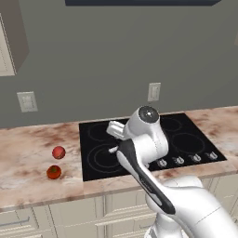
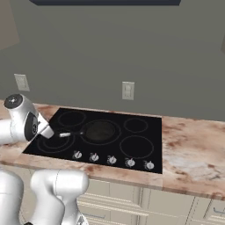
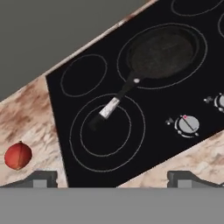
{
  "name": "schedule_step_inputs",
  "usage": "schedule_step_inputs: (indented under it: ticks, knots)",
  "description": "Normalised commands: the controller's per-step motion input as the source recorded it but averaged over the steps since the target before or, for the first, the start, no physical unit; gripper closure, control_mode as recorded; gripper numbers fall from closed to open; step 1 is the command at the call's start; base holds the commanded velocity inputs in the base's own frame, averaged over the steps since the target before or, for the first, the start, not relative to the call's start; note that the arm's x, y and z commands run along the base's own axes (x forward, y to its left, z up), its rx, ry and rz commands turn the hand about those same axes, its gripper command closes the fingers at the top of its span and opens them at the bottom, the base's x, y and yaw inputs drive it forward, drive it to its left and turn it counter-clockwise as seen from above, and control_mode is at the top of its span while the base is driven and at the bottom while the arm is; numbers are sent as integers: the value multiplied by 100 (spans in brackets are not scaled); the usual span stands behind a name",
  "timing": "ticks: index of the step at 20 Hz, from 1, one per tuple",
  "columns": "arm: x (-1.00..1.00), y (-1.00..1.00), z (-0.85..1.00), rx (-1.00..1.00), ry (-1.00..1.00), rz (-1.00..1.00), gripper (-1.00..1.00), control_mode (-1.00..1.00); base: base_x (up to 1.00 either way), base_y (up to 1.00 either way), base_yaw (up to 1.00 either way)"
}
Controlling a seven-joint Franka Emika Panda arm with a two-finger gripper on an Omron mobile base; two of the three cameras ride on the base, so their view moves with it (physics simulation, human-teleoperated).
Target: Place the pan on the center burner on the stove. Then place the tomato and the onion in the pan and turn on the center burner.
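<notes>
Pan (image 3: pixel 162 51) on stove (image 3: pixel 87 70); tomato (image 1: pixel 54 172) before onion (image 1: pixel 58 152).

Pan (image 3: pixel 162 51) sitting on stove (image 3: pixel 87 74) centre ring, handle reaching over front-left ring, tomato (image 1: pixel 54 172) and onion (image 1: pixel 58 152) apart on open table (image 1: pixel 28 153) left of it

You've got a grey wall (image 1: pixel 102 60) behind, w/ two pale outlets (image 1: pixel 27 101) (image 1: pixel 154 91). Marbled pink-brown counter (image 1: pixel 28 153) runs L to R; cream cabinet fronts (image 1: pixel 79 216) below. Upper cabinet (image 1: pixel 11 37) at top L, dark hood edge (image 1: pixel 139 2) overhead.
</notes>
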Motion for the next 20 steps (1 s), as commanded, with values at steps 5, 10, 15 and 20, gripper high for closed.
schedule_step_inputs:
  ticks: [5,10,15,20]
  knots:
    - [0,44,39,-13,13,20,-100,-100,0,0,0]
    - [0,17,0,-6,3,36,-100,-100,0,0,0]
    - [0,-1,-18,0,-3,42,-100,-100,0,0,0]
    - [0,7,-3,0,-3,30,-100,-100,0,0,0]
